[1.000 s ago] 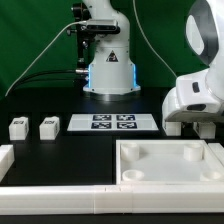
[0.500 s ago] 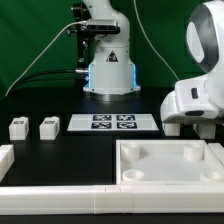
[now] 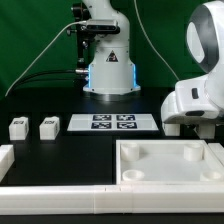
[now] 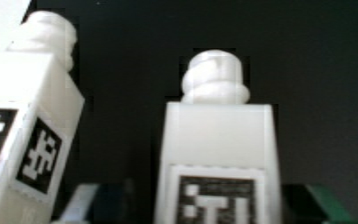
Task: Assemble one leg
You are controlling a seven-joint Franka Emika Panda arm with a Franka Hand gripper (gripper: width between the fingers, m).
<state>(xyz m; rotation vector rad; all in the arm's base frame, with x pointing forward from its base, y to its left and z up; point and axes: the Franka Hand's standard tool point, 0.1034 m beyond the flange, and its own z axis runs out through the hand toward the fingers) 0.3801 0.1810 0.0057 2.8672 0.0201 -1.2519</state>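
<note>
Judged to be at the grasp stage of picking up one leg; nothing fitted into a socket yet.

Exterior view, from its left to its right:
- far-left leg (image 3: 17,127) and second leg (image 3: 47,127) lying flat on the black table (image 3: 60,145), side by side, apart, untouched;
- marker board (image 3: 112,123) flat, near them;
- tray (image 3: 168,146) in front, the four round sockets in sight empty;
- arm (image 3: 198,98) low behind the tray.

Wrist view:
- neighbouring leg (image 4: 34,110) just beside the target leg (image 4: 220,130), not touching it, both lying flat;
- gripper (image 4: 224,198) straddling the target leg, one dark finger (image 4: 131,197) on each flank;
- cannot tell whether pressed onto it or spread clear.

Next move, as judged: a firm pinch on the flat sides, a straight lift clear of the neighbour, then carriage to a socket.

Materials:
- legs of white matte plastic, block-shaped, with rounded knobbed tops and square black-and-white tags on the faces;
- tray of the same smooth white plastic;
- table matte black.
</note>
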